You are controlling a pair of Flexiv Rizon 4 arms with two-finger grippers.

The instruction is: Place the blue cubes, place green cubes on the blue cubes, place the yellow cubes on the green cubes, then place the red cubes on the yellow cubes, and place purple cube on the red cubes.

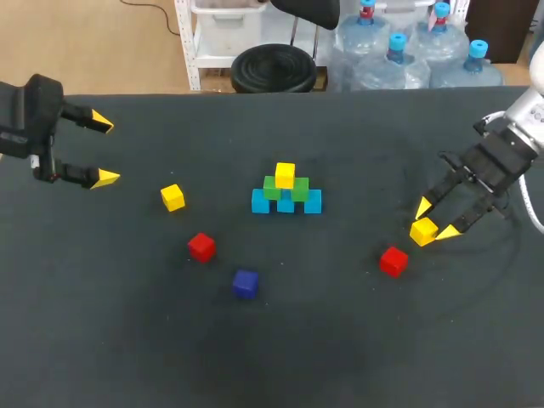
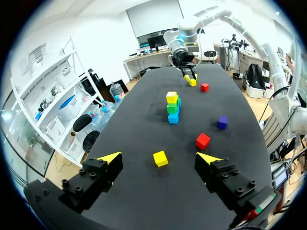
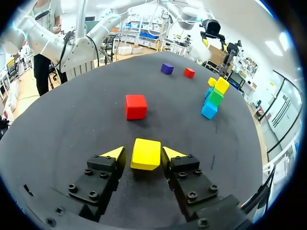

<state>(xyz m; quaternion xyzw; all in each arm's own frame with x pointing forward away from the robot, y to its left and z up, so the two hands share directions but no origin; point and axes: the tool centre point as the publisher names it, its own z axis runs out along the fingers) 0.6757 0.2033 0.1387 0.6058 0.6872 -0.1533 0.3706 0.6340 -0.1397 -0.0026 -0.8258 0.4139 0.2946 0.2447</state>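
Right gripper [image 3: 145,152] closes on a yellow cube [image 3: 146,155]; left gripper [image 2: 160,157] gapes wide

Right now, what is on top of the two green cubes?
One yellow cube rests on the green cubes, with nothing on it. It covers part of their tops, so the contact there is hidden.

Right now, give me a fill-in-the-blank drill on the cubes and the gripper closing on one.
The cube between the right gripper's fingers is ____.
The stack's bottom row has ____ blue cubes.
The stack's middle row is coloured ____.
Missing words: yellow, three, green.
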